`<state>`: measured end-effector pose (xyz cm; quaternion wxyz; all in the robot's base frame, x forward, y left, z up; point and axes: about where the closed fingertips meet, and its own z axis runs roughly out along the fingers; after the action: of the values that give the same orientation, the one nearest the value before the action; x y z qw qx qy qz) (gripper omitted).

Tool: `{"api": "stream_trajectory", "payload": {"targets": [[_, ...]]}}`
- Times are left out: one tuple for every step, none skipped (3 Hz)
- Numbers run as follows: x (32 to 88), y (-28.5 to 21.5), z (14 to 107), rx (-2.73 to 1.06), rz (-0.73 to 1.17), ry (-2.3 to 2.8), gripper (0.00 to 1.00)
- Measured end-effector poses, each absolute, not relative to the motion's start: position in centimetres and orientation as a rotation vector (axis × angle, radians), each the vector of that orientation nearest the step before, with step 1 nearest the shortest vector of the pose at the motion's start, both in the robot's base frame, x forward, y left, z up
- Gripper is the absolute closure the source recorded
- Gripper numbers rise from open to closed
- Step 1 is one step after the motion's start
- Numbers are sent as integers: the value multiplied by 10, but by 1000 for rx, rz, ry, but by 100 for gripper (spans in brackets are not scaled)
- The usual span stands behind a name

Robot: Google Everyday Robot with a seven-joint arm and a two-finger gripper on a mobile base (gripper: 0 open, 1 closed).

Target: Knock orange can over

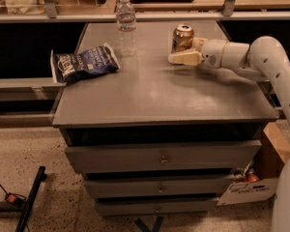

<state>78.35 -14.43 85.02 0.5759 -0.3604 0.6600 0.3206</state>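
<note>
The orange can [183, 36] stands upright at the back right of the grey cabinet top [159, 93]. It is golden-orange with a silver top rim. My gripper [185, 57] is cream-coloured and reaches in from the right on a white arm [261, 57]. It has one finger in front of the can's base and one behind, and seems to touch it. The lower part of the can is hidden behind the gripper.
A clear plastic water bottle [126, 25] stands upright at the back, left of the can. A dark blue chip bag [84, 63] lies at the left edge. The cabinet has drawers [160, 158] below. A shelf rail [150, 16] runs behind it.
</note>
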Motion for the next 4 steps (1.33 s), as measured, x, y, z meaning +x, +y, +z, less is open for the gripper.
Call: {"api": "stream_trajectory", "payload": {"targets": [[785, -144, 850, -821, 755, 1542, 46], [786, -146, 853, -815, 748, 1545, 70], [784, -151, 860, -890, 679, 1598, 92], [776, -166, 879, -1059, 534, 1692, 100]]}}
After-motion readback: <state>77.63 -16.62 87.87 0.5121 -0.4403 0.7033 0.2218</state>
